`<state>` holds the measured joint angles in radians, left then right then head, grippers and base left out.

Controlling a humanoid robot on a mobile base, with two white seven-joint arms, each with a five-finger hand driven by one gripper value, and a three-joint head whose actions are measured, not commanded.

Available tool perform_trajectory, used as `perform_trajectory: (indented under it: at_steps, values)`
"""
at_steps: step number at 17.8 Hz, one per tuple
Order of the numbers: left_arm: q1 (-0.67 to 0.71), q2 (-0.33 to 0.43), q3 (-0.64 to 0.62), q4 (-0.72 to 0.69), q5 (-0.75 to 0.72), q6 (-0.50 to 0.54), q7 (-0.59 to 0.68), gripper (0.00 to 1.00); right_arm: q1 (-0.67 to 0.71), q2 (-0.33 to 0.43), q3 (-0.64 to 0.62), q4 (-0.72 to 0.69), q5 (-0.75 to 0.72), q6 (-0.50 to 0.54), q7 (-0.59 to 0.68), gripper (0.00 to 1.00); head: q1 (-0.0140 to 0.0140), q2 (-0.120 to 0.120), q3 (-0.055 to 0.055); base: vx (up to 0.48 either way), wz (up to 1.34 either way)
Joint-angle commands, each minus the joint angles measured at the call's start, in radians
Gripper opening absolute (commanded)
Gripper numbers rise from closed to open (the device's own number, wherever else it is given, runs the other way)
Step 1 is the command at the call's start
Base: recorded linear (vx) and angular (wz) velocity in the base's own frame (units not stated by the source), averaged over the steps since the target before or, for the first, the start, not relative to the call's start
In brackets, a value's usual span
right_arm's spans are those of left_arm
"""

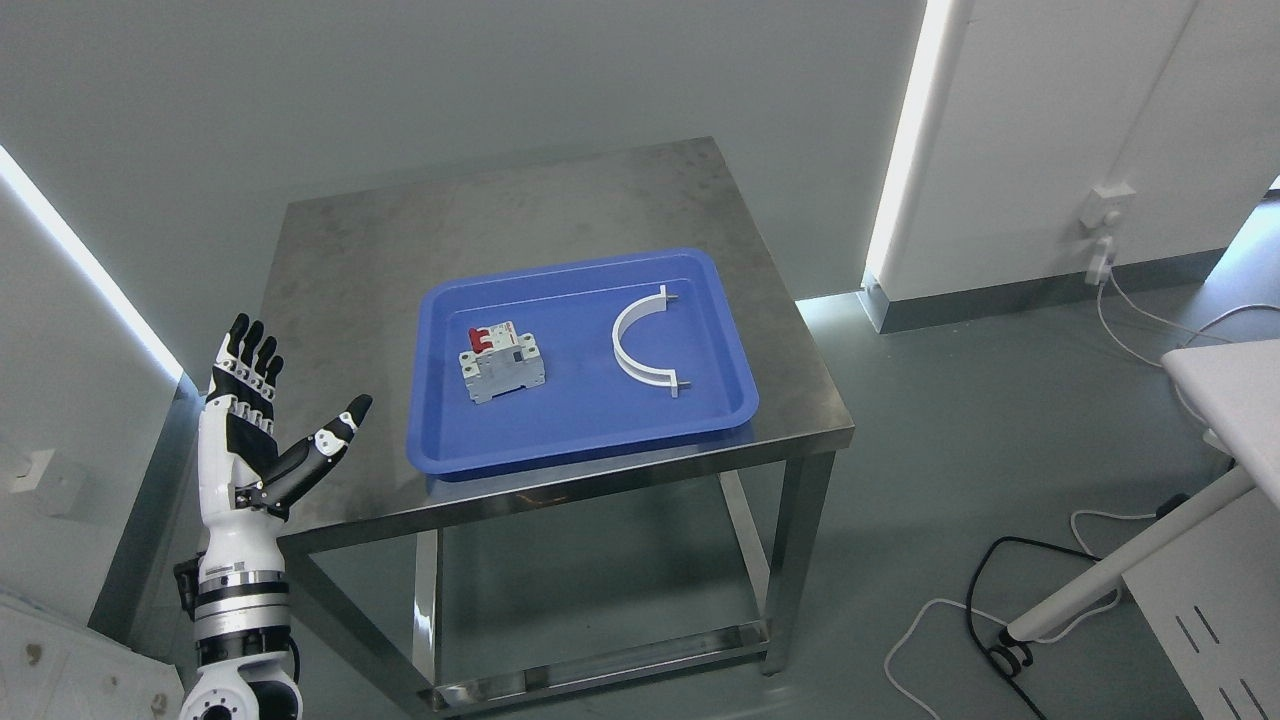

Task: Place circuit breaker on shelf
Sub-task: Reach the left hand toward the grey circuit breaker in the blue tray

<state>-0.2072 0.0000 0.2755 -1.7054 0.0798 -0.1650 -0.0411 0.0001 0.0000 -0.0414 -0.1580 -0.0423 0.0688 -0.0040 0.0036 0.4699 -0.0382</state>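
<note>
My left hand (250, 420) is raised at the steel table's (340, 260) left edge, fingers spread, empty — the reach not yet begun. The circuit breaker (502, 362) lies in the blue tray (570, 445) — next I must reach right and close on it.

One steel-topped metal table (420, 250) with square legs stands on the grey floor, carrying one shallow blue plastic tray (580, 440). The tray holds two items — one grey-and-white circuit breaker (503, 368) with a single red switch block on top, and one white half-ring plastic clamp (645, 342) with two small tabs at its ends. One white-and-black robot hand (250, 430) shows at the lower left, four fingers raised together and one thumb angled out, five digits in all. On the floor at the right lie two loose cables — one black cable (985, 570), one white cable (925, 625). One white wall socket (1108, 205) sits on the far wall.
</note>
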Motion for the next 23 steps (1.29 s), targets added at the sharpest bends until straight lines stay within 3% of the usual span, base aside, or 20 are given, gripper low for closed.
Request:
perform_trajectory:
  at_steps: [1,5,9,12,16,19,23]
  values:
    - [-0.004,0.017,-0.013,0.003,0.000,0.002,0.000,1.00,0.015,-0.017,0.000,0.000,-0.001,-0.021,0.001,1.00,0.0000,0.000,0.000,0.000,0.00]
    - [-0.056,0.032,-0.025,0.009,-0.002,0.002,-0.094,1.00,0.015,-0.017,0.000,0.000,0.001,-0.021,0.001,1.00,0.0000,0.000,0.000,0.000,0.00]
    - [-0.187,0.236,-0.120,0.093,-0.139,0.024,-0.325,1.00,0.015,-0.017,0.000,0.000,0.001,-0.021,0.001,1.00,0.0000,0.000,0.000,0.001,-0.01]
    - [-0.257,0.386,-0.214,0.162,-0.288,0.108,-0.515,0.97,0.015,-0.017,0.000,-0.001,-0.001,-0.021,0.001,1.00,0.0000,0.000,0.000,0.000,0.00]
    - [-0.441,0.399,-0.321,0.184,-0.411,0.404,-0.720,0.94,0.015,-0.017,0.000,0.000,0.001,-0.021,0.001,1.00,0.0000,0.000,0.000,0.000,0.00]
    - [-0.598,0.411,-0.395,0.326,-0.452,0.418,-0.726,0.94,0.015,-0.017,0.000,0.000,0.001,-0.021,0.001,1.00,0.0000,0.000,0.000,0.000,0.00]
    - [-0.626,0.417,-0.442,0.354,-0.528,0.418,-0.811,0.94,0.015,-0.017,0.000,0.000,-0.001,-0.021,0.001,1.00,0.0000,0.000,0.000,0.000,0.00]
